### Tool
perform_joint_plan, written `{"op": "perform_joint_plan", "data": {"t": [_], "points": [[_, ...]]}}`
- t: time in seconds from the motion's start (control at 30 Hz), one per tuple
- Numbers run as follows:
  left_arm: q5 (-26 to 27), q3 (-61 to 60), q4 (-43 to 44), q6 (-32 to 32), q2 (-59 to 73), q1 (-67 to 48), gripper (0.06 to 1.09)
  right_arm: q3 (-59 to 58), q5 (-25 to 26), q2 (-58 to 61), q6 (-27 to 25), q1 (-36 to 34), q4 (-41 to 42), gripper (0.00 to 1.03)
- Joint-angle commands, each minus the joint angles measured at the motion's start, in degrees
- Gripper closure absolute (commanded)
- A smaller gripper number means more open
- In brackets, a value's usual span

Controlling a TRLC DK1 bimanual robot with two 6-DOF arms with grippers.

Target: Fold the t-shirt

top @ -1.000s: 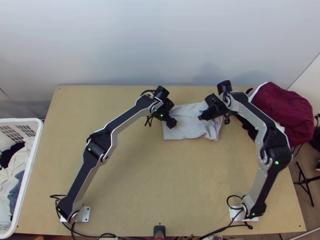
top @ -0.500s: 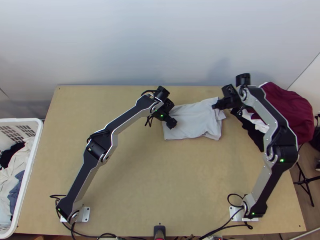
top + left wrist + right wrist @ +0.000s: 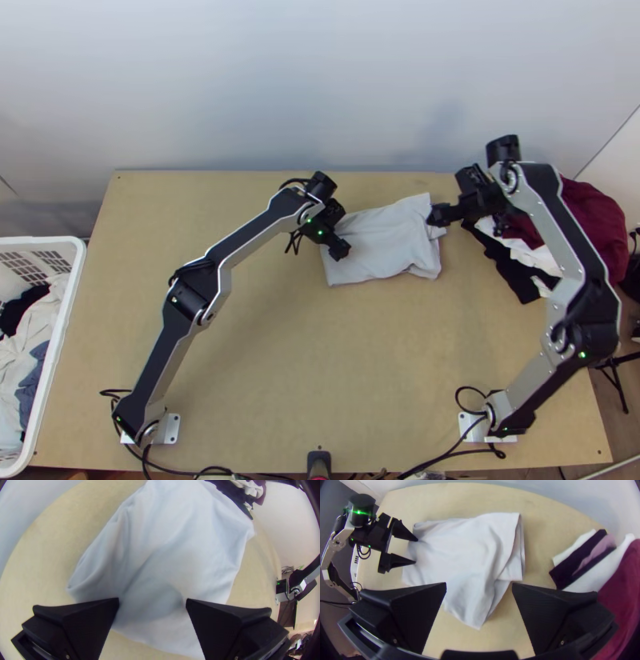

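Left claw [image 3: 340,250] and right claw [image 3: 437,215], flat black, stand spread apart with nothing gripped, at opposite ends of the pale t-shirt [image 3: 380,244]. Its soft, softly rippled cloth lies folded, roughly rectangular, on the far middle of the smooth wooden table [image 3: 280,360], layered edges at right.

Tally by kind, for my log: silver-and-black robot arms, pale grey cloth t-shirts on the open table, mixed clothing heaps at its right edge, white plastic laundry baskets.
Robot arms: 2
T-shirt: 1
Clothing heap: 1
Laundry basket: 1
Total: 5
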Motion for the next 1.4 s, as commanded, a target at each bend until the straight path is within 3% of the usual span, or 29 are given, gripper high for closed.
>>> {"op": "perform_joint_plan", "data": {"t": [0.0,0.37,0.73,1.37], "points": [[4.4,0.1,-1.6,0.0,-6.2,1.0,0.1,-7.3,0.0,-6.8,0.4,-3.0,-5.8,0.08],[9.6,-0.1,-5.2,1.2,-11.8,5.3,0.1,-18.5,-7.1,-2.5,0.7,-3.5,7.3,0.08],[9.9,-10.1,-3.9,1.9,-20.6,10.5,0.1,-22.3,-6.8,1.4,1.9,-1.9,18.1,0.08],[9.9,-15.9,-3.5,2.9,-24.0,11.8,0.1,-21.2,-8.2,3.9,5.5,1.5,21.9,0.08]]}}
